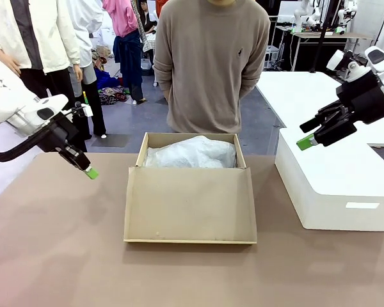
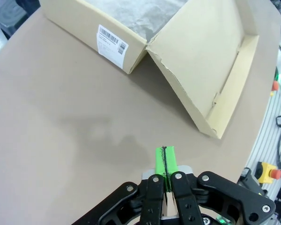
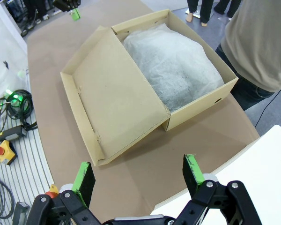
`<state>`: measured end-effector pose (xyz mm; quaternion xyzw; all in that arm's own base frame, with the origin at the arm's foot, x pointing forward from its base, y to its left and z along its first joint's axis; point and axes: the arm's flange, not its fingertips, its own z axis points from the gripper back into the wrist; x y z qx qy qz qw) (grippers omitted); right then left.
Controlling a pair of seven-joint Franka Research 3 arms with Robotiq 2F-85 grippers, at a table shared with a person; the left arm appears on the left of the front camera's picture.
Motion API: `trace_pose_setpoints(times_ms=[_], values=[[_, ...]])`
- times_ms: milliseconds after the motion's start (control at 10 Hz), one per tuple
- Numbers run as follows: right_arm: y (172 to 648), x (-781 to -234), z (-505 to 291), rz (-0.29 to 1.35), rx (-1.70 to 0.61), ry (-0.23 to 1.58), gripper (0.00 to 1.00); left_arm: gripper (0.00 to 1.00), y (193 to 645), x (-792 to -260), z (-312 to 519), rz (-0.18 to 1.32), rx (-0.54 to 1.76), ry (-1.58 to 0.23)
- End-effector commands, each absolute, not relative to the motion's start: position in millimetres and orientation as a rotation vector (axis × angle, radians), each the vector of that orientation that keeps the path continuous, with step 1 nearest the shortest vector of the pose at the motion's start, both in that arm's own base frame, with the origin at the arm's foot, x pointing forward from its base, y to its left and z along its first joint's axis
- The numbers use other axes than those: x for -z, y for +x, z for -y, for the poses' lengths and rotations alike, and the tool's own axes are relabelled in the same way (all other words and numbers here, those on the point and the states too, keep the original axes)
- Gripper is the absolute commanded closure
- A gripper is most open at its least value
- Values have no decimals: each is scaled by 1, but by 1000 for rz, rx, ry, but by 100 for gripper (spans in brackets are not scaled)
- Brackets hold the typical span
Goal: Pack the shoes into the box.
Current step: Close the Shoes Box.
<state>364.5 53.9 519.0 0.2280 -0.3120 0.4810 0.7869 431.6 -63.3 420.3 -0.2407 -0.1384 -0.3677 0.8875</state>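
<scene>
Box handling, from the fingers outward: your left fingers (image 2: 168, 161) are clenched pad to pad on nothing, over bare desk (image 2: 61, 117) near its left edge. Your right fingers (image 3: 191, 169) stand spread and empty above the white plastic box (image 1: 336, 185).

The box (image 3: 203, 104) sits mid-desk toward the far edge, with its lid (image 1: 189, 203) folded toward you and tissue paper (image 1: 192, 153) heaped inside. Expect light, creasable cardboard; grip the lid's free front lip. Whether the shoes lie beneath the tissue cannot be told. Open room lies left and front; the right side is tight.
</scene>
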Motion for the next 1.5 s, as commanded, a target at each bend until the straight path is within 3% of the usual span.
trace_pose_setpoints(times_ms=[0, 400, 1400], values=[[367, -517, -55, 709, -1052, 519, 0, 100, 449, -408, 50, 281, 832, -550], [367, -517, -55, 709, -1052, 519, 0, 100, 477, -381, 39, 233, 940, -659], [367, -517, -55, 709, -1052, 519, 0, 100, 518, -317, 78, 153, 882, -794]])
